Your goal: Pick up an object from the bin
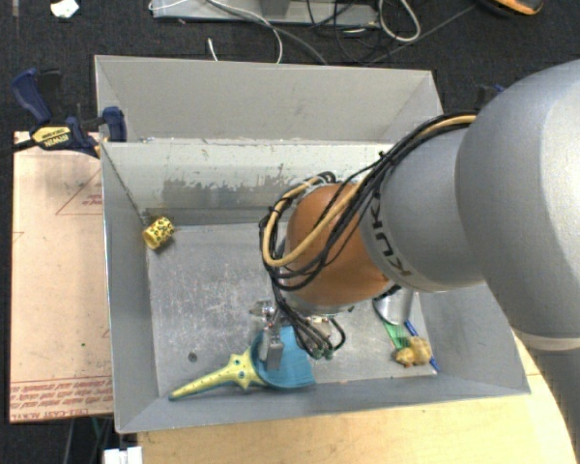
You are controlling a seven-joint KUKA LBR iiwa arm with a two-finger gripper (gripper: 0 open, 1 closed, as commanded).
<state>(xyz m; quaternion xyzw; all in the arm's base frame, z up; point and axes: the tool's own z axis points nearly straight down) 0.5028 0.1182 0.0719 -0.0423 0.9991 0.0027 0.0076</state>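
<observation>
My gripper (272, 349) hangs low at the bin's front middle, beneath the arm's orange cover. It is right over a blue rounded thing (290, 371) that lies against the front wall, and seems to touch its top. A yellow-green pointed thing (211, 382), shaped like a long cone, sticks out leftwards from the blue one along the front wall. Whether anything is gripped is hidden by the cover and cables.
A small yellow perforated thing (158, 231) lies in the back left corner. At the front right sit a silvery thing (394, 307), a green stick (395, 335) and a yellow-orange lump (412, 355). The arm and its cables cover the bin's middle and right.
</observation>
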